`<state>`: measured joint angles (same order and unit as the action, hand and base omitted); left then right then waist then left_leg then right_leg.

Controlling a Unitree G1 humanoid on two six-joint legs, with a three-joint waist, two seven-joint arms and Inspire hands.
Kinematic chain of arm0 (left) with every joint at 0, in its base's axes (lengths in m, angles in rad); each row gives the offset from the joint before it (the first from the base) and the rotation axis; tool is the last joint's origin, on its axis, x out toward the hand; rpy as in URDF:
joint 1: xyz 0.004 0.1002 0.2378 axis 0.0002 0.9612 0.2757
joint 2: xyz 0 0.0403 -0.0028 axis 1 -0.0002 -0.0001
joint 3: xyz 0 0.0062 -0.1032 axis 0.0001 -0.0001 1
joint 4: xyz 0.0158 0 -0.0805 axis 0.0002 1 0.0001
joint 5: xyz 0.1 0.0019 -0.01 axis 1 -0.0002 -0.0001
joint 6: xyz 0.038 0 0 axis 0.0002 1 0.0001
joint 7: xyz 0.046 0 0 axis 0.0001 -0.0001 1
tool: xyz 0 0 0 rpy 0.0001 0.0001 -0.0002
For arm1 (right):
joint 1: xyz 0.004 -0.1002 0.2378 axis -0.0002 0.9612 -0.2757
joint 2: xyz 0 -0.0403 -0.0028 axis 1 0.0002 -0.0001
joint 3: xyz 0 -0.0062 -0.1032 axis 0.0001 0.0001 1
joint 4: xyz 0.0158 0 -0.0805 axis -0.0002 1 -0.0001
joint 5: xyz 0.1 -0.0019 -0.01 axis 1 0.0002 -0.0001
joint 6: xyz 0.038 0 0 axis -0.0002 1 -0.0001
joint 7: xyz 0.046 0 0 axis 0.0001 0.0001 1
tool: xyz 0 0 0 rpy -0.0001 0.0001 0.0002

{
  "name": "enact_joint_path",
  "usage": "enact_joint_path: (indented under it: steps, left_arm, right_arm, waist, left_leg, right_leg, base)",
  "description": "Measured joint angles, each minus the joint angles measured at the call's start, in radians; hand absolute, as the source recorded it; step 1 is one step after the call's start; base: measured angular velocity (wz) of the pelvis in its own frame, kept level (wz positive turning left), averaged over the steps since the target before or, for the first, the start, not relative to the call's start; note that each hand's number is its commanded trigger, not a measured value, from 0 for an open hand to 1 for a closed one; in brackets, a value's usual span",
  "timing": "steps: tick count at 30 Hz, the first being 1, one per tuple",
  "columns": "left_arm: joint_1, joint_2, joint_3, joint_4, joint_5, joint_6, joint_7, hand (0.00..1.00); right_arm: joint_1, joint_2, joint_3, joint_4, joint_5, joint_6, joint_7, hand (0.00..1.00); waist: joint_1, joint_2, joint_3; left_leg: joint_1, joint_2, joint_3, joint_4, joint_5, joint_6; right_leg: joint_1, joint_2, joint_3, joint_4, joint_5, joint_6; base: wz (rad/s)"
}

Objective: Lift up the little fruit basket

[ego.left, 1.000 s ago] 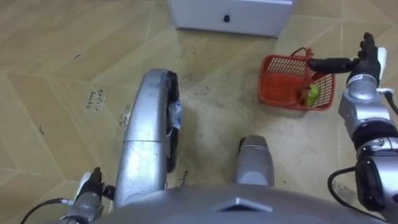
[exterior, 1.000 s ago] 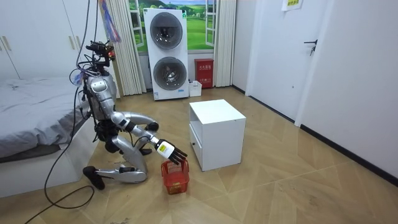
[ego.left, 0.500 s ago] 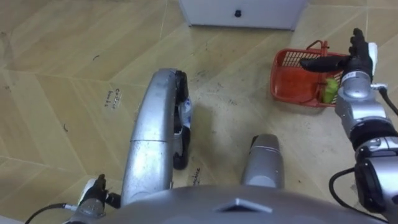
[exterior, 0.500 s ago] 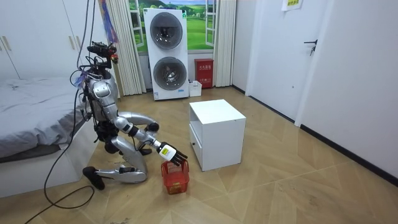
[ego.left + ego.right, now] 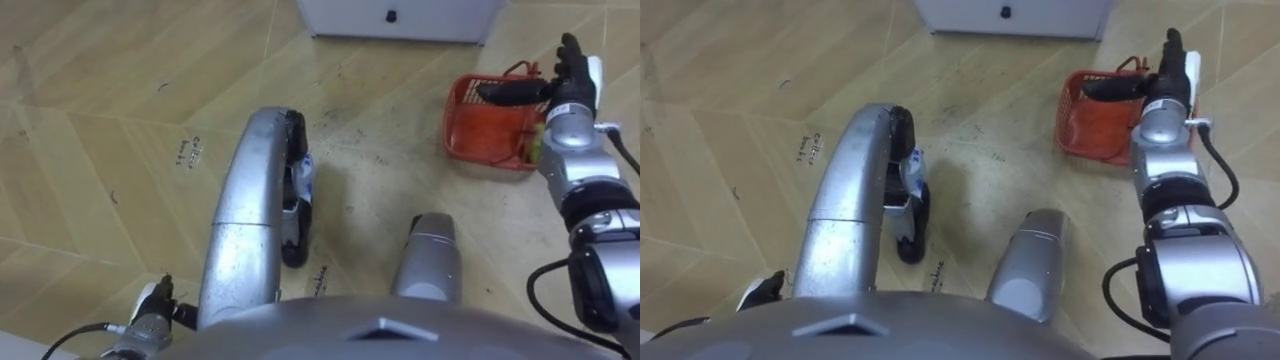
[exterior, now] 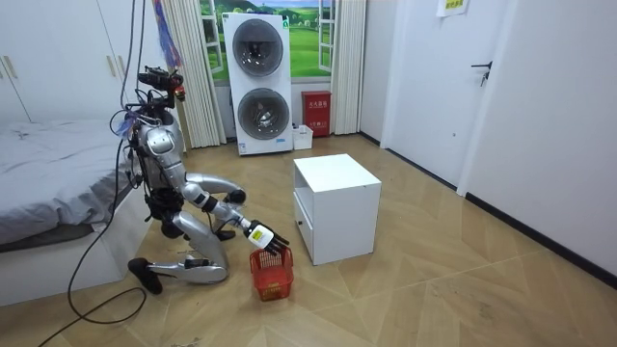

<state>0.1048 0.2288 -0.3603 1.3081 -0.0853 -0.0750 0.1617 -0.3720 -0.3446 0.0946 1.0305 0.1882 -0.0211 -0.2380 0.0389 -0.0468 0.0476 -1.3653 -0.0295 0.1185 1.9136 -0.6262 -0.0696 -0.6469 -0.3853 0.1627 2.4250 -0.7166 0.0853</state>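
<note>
The room view is showing the robot sitting low on the floor, its right hand reaching over the red fruit basket just beside the white cabinet; the eye views are adding a green fruit lying inside at the basket's right end. The basket is standing mouth up, its long axis running left to right along the cabinet front, the right hand hovering at its far right rim, fingers straight, thumb stretched left, contact unclear. The left hand is sitting at the near left edge, open.
</note>
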Motion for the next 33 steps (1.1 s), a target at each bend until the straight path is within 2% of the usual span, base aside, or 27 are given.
enact_joint_path:
  steps: [2, 4, 14, 17, 26, 27, 28, 33]
  left_arm:
    - [0.013, -0.003, -0.004, -0.014, 0.0, 0.001, -0.003, 0.0]
    - [0.018, -0.005, -0.007, -0.016, 0.0, 0.002, -0.004, 0.0]
    - [0.015, -0.007, -0.028, -0.027, -0.001, 0.003, -0.008, 0.0]
    - [0.009, -0.008, -0.038, -0.023, -0.021, 0.003, -0.022, 0.0]
    - [0.0, -0.008, -0.038, -0.013, -0.043, 0.002, -0.026, 0.0]
    - [0.0, -0.008, -0.038, -0.013, -0.043, 0.002, -0.026, 0.0]
    - [0.001, -0.008, -0.038, -0.012, -0.043, 0.002, -0.026, 0.0]
    - [0.016, -0.008, -0.038, -0.014, -0.041, 0.003, -0.027, 0.0]
  right_arm:
    - [0.001, 0.0, 0.013, 0.045, 0.005, 0.013, 0.011, 0.0]
    - [0.001, -0.001, 0.014, 0.059, 0.007, 0.025, 0.011, 0.0]
    - [0.001, -0.014, 0.021, 0.13, 0.085, 0.024, 0.013, 0.0]
    - [0.001, -0.017, 0.021, 0.145, 0.099, 0.025, 0.027, 0.0]
    - [0.001, -0.028, 0.021, 0.148, 0.162, 0.025, 0.059, 0.0]
    - [0.001, -0.029, 0.021, 0.148, 0.164, 0.025, 0.061, 0.44]
    - [0.001, -0.031, 0.021, 0.148, 0.165, 0.025, 0.067, 1.0]
    - [0.001, -0.042, 0.021, 0.165, 0.165, 0.025, 0.085, 1.0]
  waist:
    - [0.001, 0.004, 0.0027]
    - [0.0, 0.007, 0.0017]
    - [0.003, 0.01, 0.001]
    - [0.004, 0.005, 0.0064]
    - [0.019, 0.006, 0.0071]
    - [0.021, 0.007, 0.007]
    - [0.024, 0.008, 0.0059]
    - [0.024, 0.015, 0.0021]
  left_leg:
    - [-0.001, 0.001, 0.001, 0.0, 0.0, 0.001]
    - [-0.001, 0.001, 0.001, 0.0, 0.0, 0.001]
    - [-0.001, 0.001, 0.005, -0.003, 0.0, 0.0]
    - [-0.002, 0.0, 0.013, -0.004, 0.0, 0.0]
    - [-0.006, 0.0, 0.02, -0.004, 0.0, 0.0]
    - [-0.006, 0.0, 0.02, -0.004, 0.0, -0.001]
    - [-0.006, 0.0, 0.02, -0.004, 0.0, -0.001]
    - [-0.004, -0.001, 0.021, -0.004, 0.001, -0.001]
  right_leg:
    - [-0.002, -0.001, 0.0, 0.0, 0.0, 0.0]
    - [-0.003, 0.0, 0.001, 0.001, 0.0, 0.0]
    - [-0.014, -0.003, 0.003, 0.006, 0.0, 0.0]
    - [-0.022, -0.01, 0.013, 0.009, 0.0, 0.0]
    - [-0.034, -0.012, 0.026, 0.015, -0.001, 0.001]
    - [-0.034, -0.012, 0.026, 0.015, -0.001, 0.001]
    - [-0.034, -0.012, 0.026, 0.015, -0.001, 0.001]
    - [-0.033, -0.014, 0.027, 0.015, -0.001, 0.002]
  base:
    - [0.0]
    - [0.0]
    - [0.0]
    - [0.0]
    - [-0.01]
    - [0.0]
    - [0.0]
    - [0.0]
